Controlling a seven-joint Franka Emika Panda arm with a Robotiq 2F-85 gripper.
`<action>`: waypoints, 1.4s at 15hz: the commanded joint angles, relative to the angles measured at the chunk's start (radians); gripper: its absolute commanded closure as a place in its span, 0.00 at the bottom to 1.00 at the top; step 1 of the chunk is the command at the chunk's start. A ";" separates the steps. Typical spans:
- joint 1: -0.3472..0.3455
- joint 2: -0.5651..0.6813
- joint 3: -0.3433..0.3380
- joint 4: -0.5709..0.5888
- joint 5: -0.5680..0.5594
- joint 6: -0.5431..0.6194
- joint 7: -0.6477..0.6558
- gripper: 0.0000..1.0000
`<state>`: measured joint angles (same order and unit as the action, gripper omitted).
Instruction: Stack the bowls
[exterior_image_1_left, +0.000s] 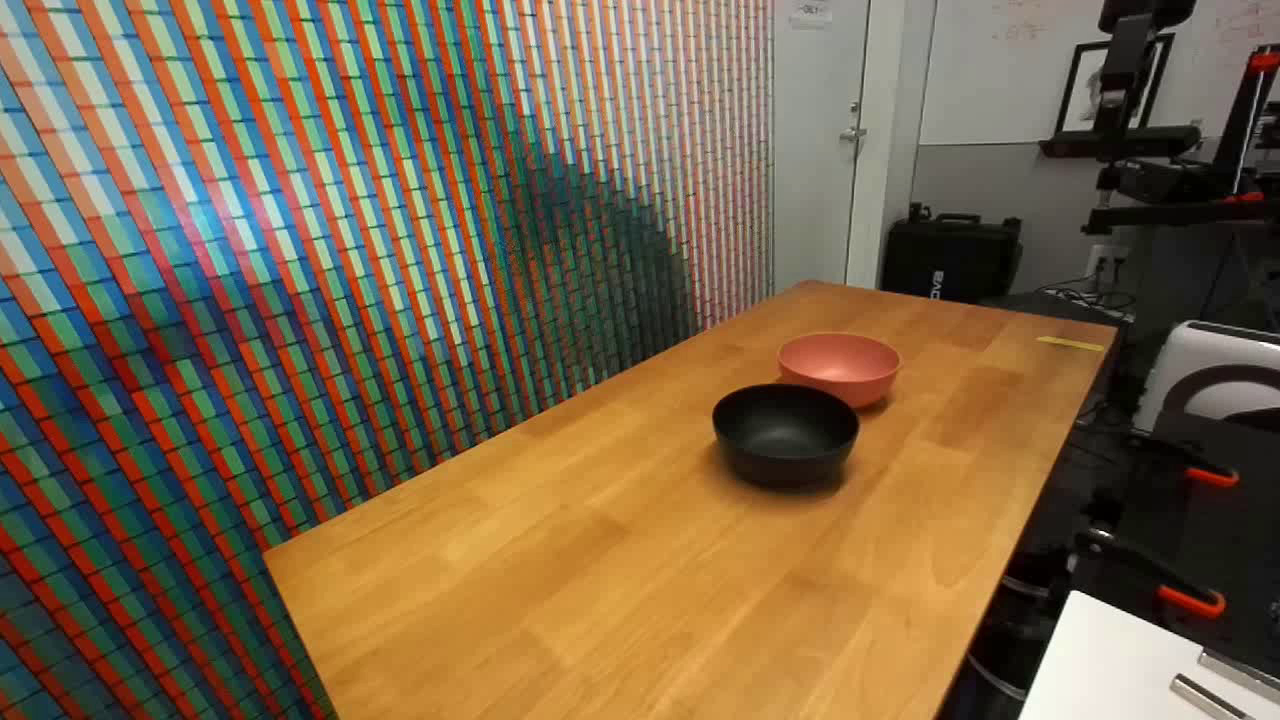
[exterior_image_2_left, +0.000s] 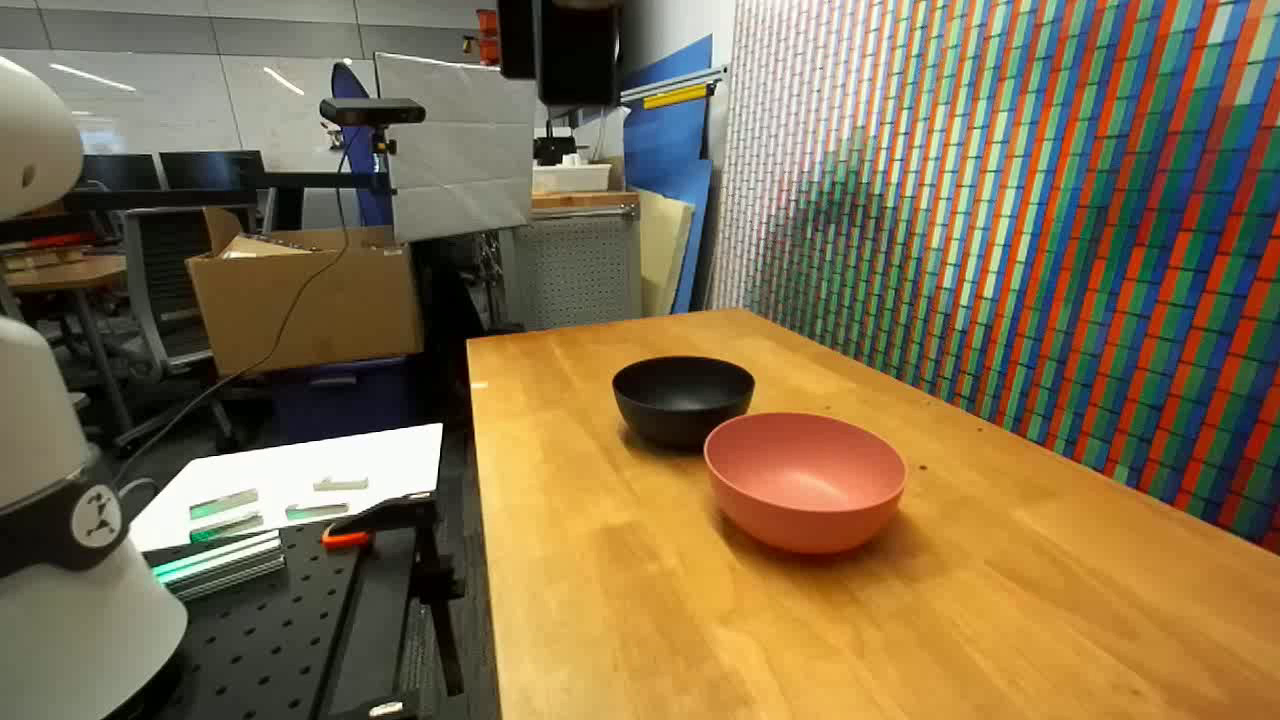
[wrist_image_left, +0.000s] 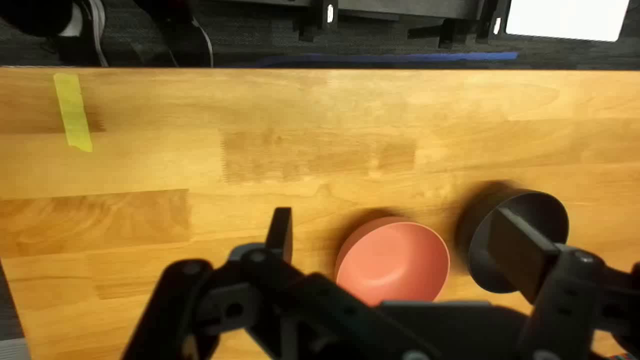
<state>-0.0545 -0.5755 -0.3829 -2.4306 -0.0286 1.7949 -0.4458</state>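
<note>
Salmon bowl (wrist_image_left: 394, 261) | below the hand (wrist_image_left: 398, 243), wrist view | black bowl (wrist_image_left: 540, 215) just beside (partly hidden) | jaws apart

I see the black bowl (exterior_image_1_left: 785, 440) dark inside and out; the salmon-red bowl (exterior_image_2_left: 805, 480) looks paler where light catches its inside. My claw (wrist_image_left: 392, 230) reads mostly black on the feed. The desk (wrist_image_left: 320, 105) is honey-brown with darker blocks of grain, the strip (wrist_image_left: 74, 112) on it yellow. Orange-red, green, blue and whitish stripes, crossed by dark lines, cover the wall (exterior_image_1_left: 300, 250).
</note>
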 joint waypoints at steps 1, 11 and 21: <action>-0.030 0.007 0.025 0.004 0.015 -0.001 -0.014 0.00; 0.094 0.170 0.243 0.049 0.044 0.106 0.091 0.00; 0.285 0.520 0.639 0.014 -0.180 0.373 0.408 0.00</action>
<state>0.1958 -0.1460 0.1941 -2.4275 -0.1064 2.1191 -0.1261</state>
